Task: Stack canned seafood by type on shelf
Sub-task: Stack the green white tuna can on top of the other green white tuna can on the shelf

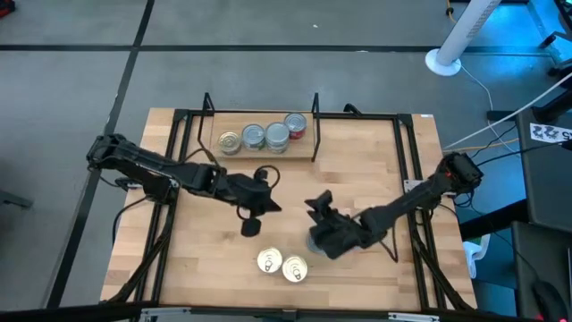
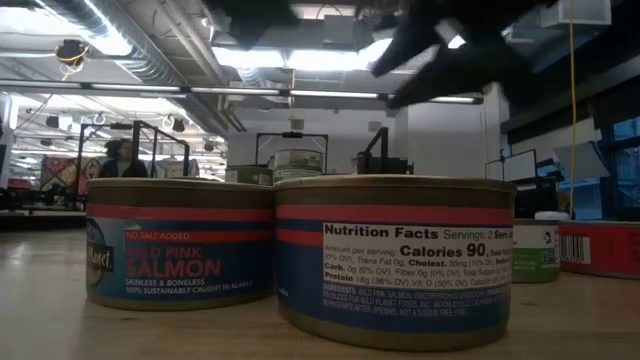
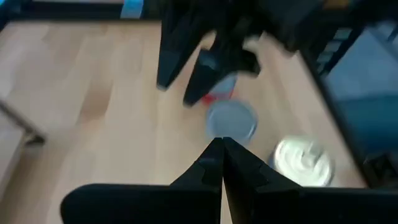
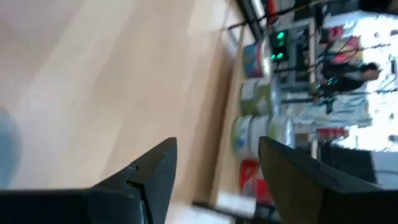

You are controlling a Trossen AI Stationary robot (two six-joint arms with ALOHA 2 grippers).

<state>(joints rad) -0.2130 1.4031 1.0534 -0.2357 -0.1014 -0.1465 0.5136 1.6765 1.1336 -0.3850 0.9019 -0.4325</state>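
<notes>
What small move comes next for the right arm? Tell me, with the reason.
Probably lower the open right gripper over the silver-lidded can beside it and close: its fingers hold nothing, and that can lies off the shelf.

A: What lies around the tabletop [image 1: 214, 259] itself?

B: Grey floor [image 1: 71, 89], crossed by dark seam lines. Beyond the tabletop's far right corner stands a white post [image 1: 465, 31] on a round white base.

A: And off its right edge?

B: Thin cables [image 1: 500, 121] trail from that edge toward dark equipment, which carries a white card with black marks [image 1: 551, 132] (unreadable from above).

A: Anything past the tabletop, seen level?

B: A room with long ceiling lights [image 2: 300, 55] and exposed ducting [image 2: 120, 30]. A person [image 2: 118, 158] shows far behind the tabletop's left side, and dark monitors [image 2: 535, 195] sit behind its right side.
</notes>
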